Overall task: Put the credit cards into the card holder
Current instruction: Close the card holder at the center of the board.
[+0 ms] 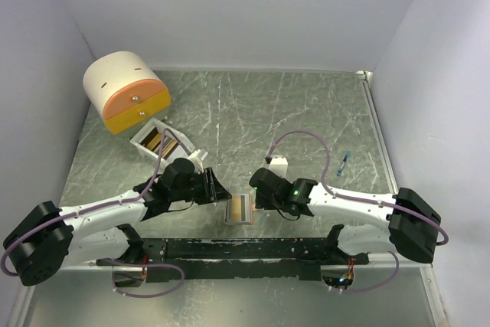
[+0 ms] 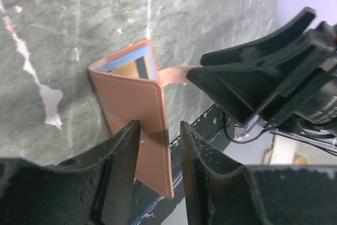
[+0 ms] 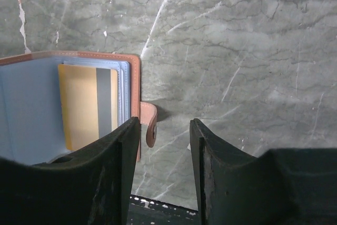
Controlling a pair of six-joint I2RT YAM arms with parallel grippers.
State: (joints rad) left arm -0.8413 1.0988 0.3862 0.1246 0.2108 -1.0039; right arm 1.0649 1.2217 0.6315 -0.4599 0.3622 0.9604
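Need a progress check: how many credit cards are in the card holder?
1: a yellow card with a grey stripe, tucked in a pale blue pocket of the open card holder. More could be hidden in other pockets.

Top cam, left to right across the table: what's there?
In order: round drawer unit → white box → left pincer → card holder → right pincer → small blue item.
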